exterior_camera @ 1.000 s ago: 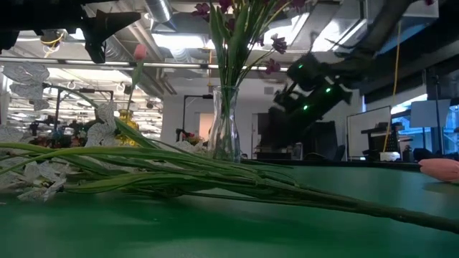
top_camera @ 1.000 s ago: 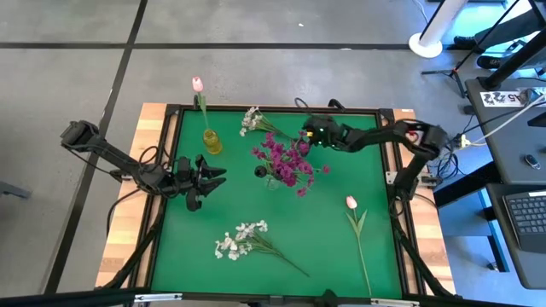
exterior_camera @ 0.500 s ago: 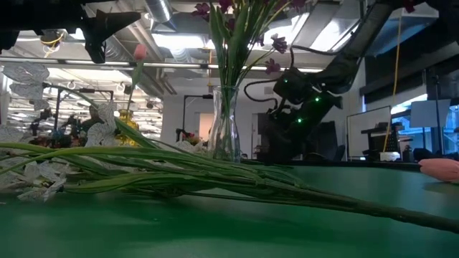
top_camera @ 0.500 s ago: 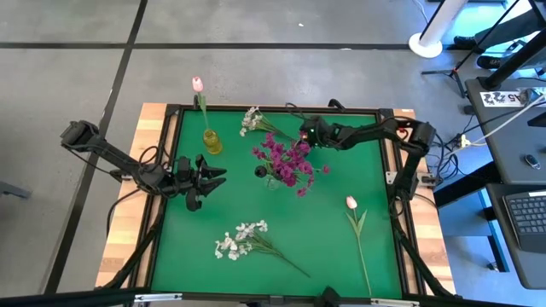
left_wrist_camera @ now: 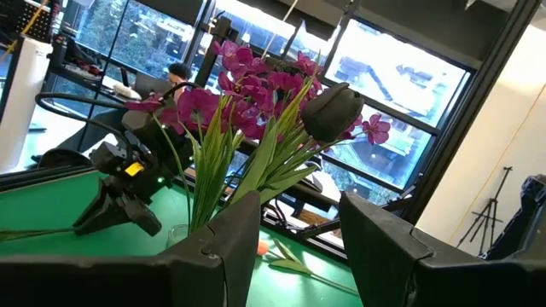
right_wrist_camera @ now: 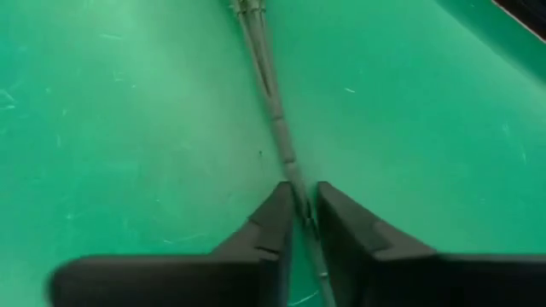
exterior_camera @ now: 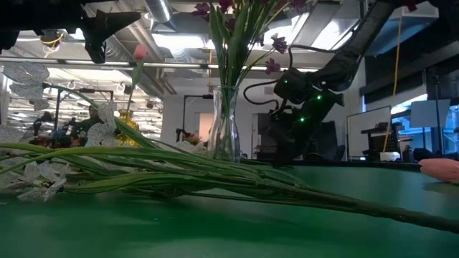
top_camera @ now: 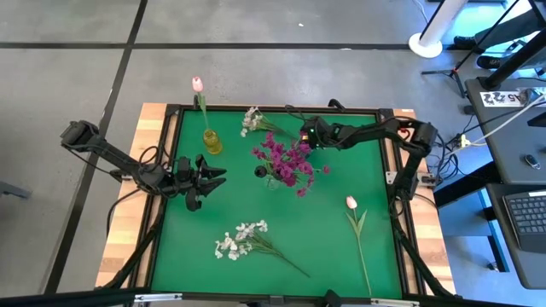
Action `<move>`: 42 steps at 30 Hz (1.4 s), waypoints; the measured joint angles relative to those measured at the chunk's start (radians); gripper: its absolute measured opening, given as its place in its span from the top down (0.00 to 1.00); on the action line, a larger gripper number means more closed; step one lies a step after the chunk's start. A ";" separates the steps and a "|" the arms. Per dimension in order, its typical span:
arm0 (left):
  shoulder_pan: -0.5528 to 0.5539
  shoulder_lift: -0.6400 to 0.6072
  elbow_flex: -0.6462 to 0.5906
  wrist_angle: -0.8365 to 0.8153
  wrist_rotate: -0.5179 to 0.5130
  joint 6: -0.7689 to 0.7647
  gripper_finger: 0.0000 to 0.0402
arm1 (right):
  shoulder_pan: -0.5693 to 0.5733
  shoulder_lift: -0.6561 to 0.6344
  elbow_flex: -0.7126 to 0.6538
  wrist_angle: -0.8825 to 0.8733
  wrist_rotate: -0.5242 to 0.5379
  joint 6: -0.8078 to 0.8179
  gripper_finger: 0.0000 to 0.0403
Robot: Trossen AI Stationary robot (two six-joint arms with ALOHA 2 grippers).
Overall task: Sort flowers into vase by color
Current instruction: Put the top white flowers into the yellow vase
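- Since the earlier frame the right gripper [top_camera: 300,135] has reached down to the white spray [top_camera: 252,120] stem near the mat's far edge.
- Its fingers [right_wrist_camera: 273,223] pinch that thin stem [right_wrist_camera: 271,102], nearly closed.
- Green mat [top_camera: 333,222] on a wood-edged table; grey floor around.
- Magenta flowers [top_camera: 286,160] stand mid-mat in a vase [exterior_camera: 224,132]; a second white spray [top_camera: 241,239] and a tulip [top_camera: 351,203] lie nearer.
- Left gripper [top_camera: 220,176] waits half open, empty.
- Only the low view shows ceiling lights.
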 joint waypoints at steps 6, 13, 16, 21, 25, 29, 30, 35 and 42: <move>0.000 0.000 0.000 0.000 0.000 0.000 0.61 | 0.000 -0.043 -0.007 -0.038 0.017 0.028 0.96; 0.000 0.000 0.000 0.000 0.000 -0.042 0.61 | 0.001 -0.183 -0.011 -0.069 0.012 0.073 0.98; 0.000 0.000 0.000 0.000 0.000 -0.053 0.61 | 0.001 -0.259 -0.012 -0.100 0.004 0.088 0.98; -0.001 0.000 0.000 0.003 0.000 -0.063 0.61 | 0.001 -0.386 -0.012 -0.147 0.003 0.107 0.99; -0.001 0.000 0.000 0.027 0.001 -0.074 0.61 | 0.001 -0.496 -0.012 -0.172 0.003 0.109 0.99; -0.001 0.000 0.000 0.047 0.001 -0.074 0.61 | 0.001 -0.608 -0.012 -0.185 -0.007 0.115 0.99; -0.001 0.000 0.000 0.047 0.001 -0.074 0.61 | 0.001 -0.634 -0.012 -0.194 -0.008 0.115 0.99; -0.001 0.000 0.000 0.051 0.001 -0.072 0.61 | 0.002 -0.762 -0.011 -0.254 -0.017 0.117 0.99; -0.001 0.000 0.000 0.066 0.000 -0.072 0.61 | 0.106 -0.941 -0.011 -0.236 -0.032 0.109 0.99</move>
